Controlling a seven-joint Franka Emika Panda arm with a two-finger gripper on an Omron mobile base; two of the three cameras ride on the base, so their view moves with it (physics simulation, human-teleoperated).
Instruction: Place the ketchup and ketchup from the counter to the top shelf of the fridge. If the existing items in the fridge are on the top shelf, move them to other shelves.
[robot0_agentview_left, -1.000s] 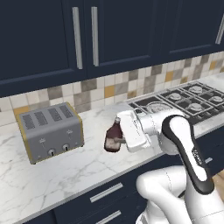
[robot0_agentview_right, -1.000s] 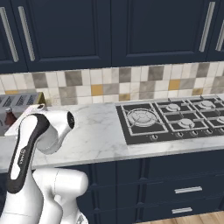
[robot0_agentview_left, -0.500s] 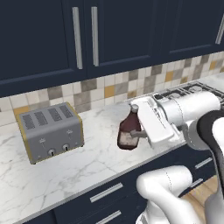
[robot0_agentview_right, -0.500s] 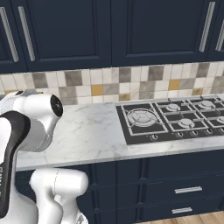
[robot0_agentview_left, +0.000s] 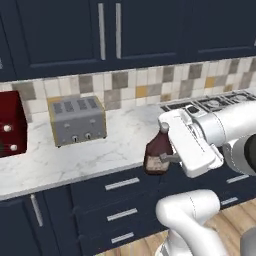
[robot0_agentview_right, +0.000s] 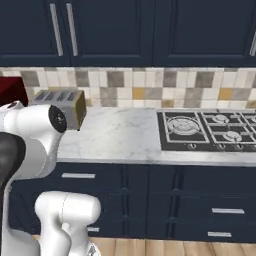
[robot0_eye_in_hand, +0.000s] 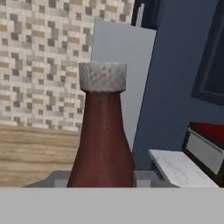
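My claw (robot0_agentview_left: 167, 155) is pinched on the squat maroon ketchup bottle (robot0_agentview_left: 158, 152), gripping it from the side at about mid-body; in the left base view I see the bottle upright, its pale label facing forward and its cap (robot0_agentview_left: 163, 127) at the top. The bottle hangs clear of the counter (robot0_agentview_left: 75, 157), out past the front edge and over the navy drawer fronts (robot0_agentview_left: 117, 200) (no part of it touches the marbled top). In the hand view the same bottle (robot0_eye_in_hand: 101, 144) rises close to the lens, dark red body narrowing to a pale speckled cap (robot0_eye_in_hand: 103, 77), with a grey panel (robot0_eye_in_hand: 127, 65) behind it and a tiled wall (robot0_eye_in_hand: 43, 61) to one side. Further out on the counter, well apart from the bottle, stands a silver toaster (robot0_agentview_left: 77, 120) against the tiled backsplash (robot0_agentview_left: 130, 85); a dark red appliance (robot0_agentview_left: 11, 130) sits at the far left edge. The hob (robot0_agentview_right: 210, 131) lies on the counter to the right in the right base view, under navy wall cabinets (robot0_agentview_right: 150, 30).
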